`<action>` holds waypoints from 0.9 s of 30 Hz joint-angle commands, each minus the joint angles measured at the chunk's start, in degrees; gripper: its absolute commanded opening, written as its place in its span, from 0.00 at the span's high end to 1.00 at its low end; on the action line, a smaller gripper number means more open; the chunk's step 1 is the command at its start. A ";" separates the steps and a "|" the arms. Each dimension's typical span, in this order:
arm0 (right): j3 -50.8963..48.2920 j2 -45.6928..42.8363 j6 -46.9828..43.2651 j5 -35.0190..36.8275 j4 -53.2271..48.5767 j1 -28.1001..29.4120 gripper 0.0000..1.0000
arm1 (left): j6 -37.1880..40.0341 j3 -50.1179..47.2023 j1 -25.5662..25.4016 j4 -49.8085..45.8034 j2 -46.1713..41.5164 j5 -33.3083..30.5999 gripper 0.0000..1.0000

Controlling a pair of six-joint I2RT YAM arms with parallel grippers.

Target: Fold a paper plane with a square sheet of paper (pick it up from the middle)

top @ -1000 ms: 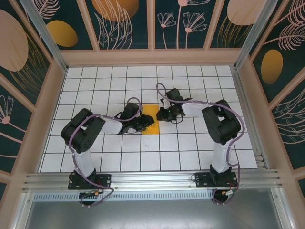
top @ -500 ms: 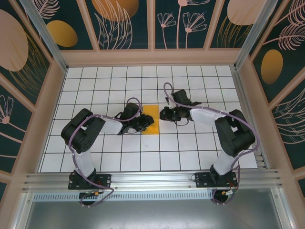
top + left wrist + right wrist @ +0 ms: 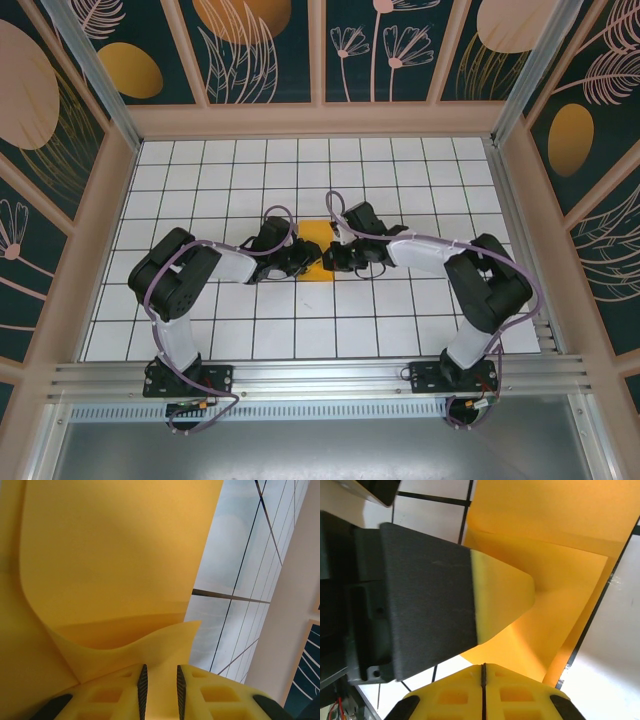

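Left gripper (image 3: 160, 674) sat barely parted, hold unclear; right gripper (image 3: 483, 669) shut at paper's (image 3: 316, 236) three o'clock. Crease needed even pressure.

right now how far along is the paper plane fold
Early. Done: the paper lies folded into a narrow rectangle, with layers showing. In hand: the left gripper rests its tip on an upper layer, while the right gripper, shut, sits at the paper's edge. Left: no pointed nose or wings yet.

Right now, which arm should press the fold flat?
Right, likely: the right gripper is shut, tips at the square sheet of paper, free to press; the left gripper sits against the raised flap.
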 commanded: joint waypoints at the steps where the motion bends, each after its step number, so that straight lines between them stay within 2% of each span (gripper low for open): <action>1: 1.11 2.20 0.55 0.67 -0.10 0.61 0.93 | -0.75 -0.98 -0.15 -1.90 1.44 -1.58 0.74; 27: 1.45 5.43 -0.83 5.45 -4.16 0.70 0.94 | -0.98 0.33 -0.23 -5.07 2.00 -2.91 0.75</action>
